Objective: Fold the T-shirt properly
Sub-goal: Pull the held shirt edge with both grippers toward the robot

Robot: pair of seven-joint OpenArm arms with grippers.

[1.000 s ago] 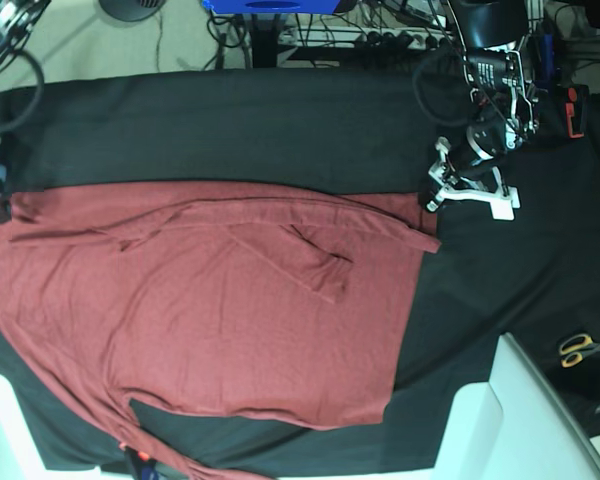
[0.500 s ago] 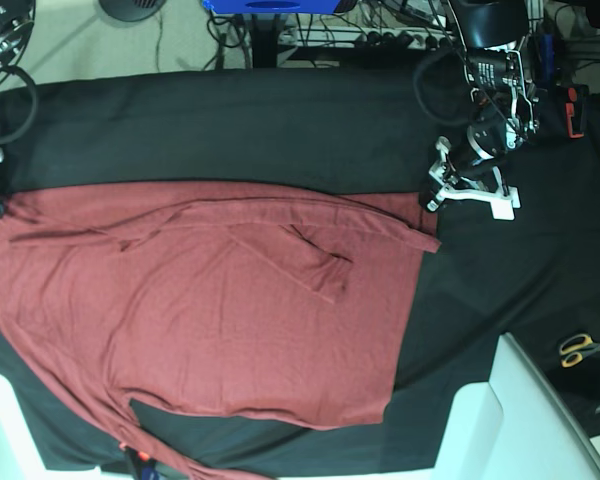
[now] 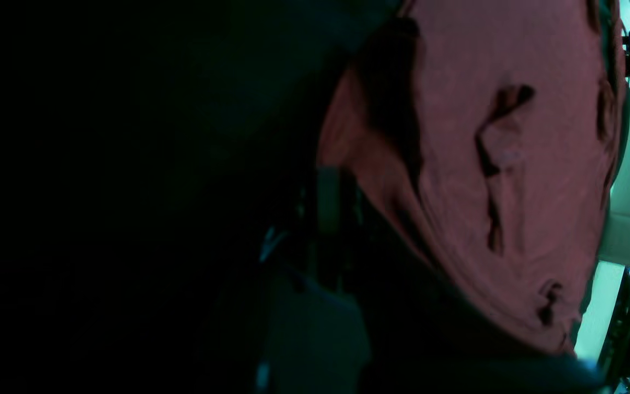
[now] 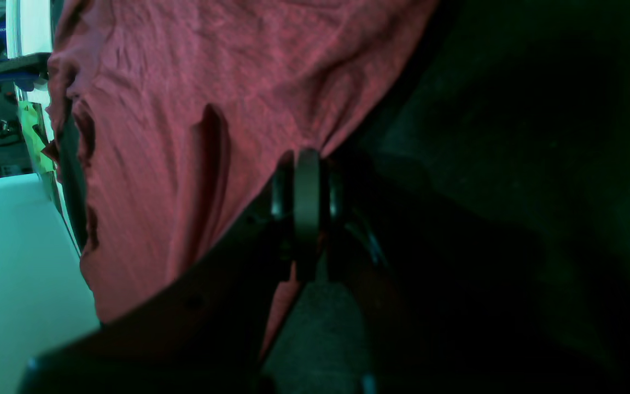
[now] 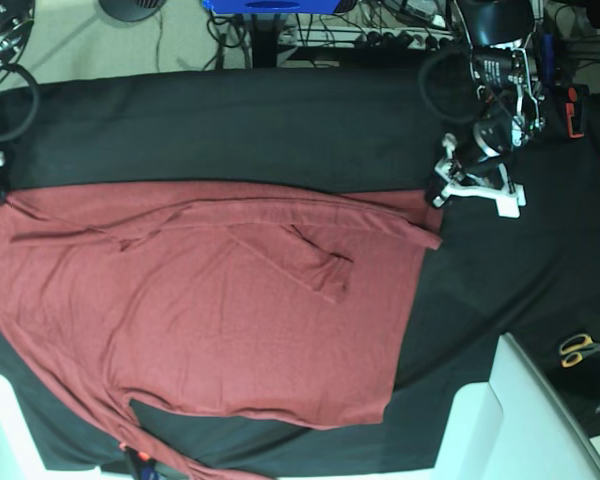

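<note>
The T-shirt (image 5: pixel 230 320) is noted as plain brick-red throughout, with no print or pattern; in both wrist views the same cloth (image 3: pixel 484 164) (image 4: pixel 184 109) is rendered as a dusty pinkish red under a green cast. The tablecloth (image 5: pixel 280 130) on the counter is recorded as uniform black, unpatterned. A pair of scissors (image 5: pixel 580 349) with yellow handles is observed at the right edge. A bright blue object (image 5: pixel 270 6) is seen at the top edge. White panels (image 5: pixel 520 420) are noted at the lower corners. The floor (image 5: pixel 90 45) is seen as pale beige.

Black-draped table (image 5: pixel 280 120): red T-shirt (image 5: pixel 230 320), scissors (image 5: pixel 580 349).
</note>
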